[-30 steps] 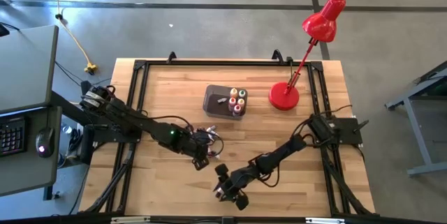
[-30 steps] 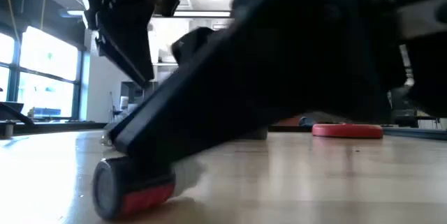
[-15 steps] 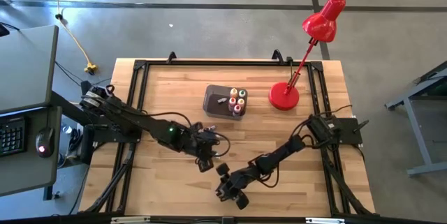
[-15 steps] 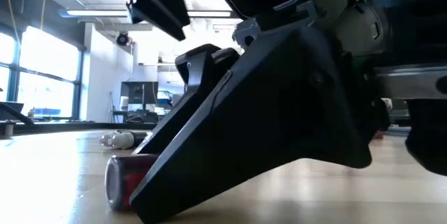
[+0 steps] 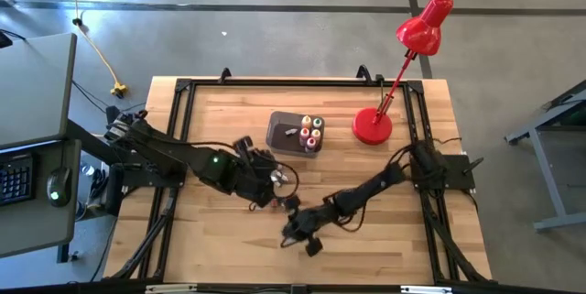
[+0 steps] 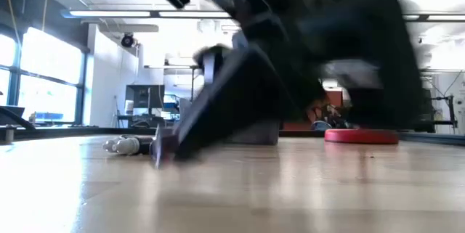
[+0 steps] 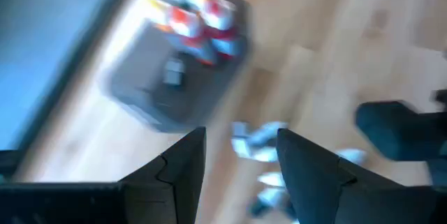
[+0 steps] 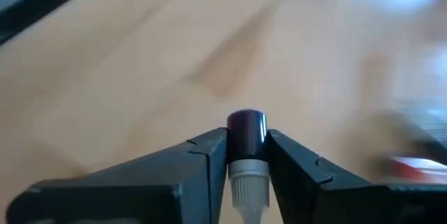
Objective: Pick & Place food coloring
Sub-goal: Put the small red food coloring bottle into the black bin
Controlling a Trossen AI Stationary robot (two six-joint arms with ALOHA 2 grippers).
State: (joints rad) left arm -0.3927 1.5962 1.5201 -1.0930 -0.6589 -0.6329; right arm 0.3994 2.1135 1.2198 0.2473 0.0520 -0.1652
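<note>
My right gripper [image 5: 293, 230] stands near the table's middle front, shut on a small food coloring bottle with a whitish cap [image 8: 246, 132]. My left gripper [image 5: 268, 187] hovers just left of it, open, with nothing between its fingers [image 7: 241, 155]. Beyond those fingers, loose whitish vials [image 7: 257, 142] lie on their sides on the wood. One vial [image 6: 127, 144] also shows lying flat in the low view. The dark grey bin [image 5: 295, 134] holds several upright bottles with coloured caps [image 7: 199, 15]. My right gripper pinches the bottle between its two fingers, at the dark body, just by the whitish cap. The bottle lies along the fingers, and its dark bottom end sticks out past the fingertips. Whether it is clear of the table I cannot tell.
A red desk lamp stands with its base [image 5: 373, 127] at the back right, right of the bin. Black frame rails [image 5: 183, 102] run along the table's edges. Bare wood [image 5: 385, 248] lies at the front right.
My right gripper has shut on the bottle that lay on the wood and has gone a little toward the far edge with it. The bottle has left its place near the low camera. My left gripper has moved toward the bin.
</note>
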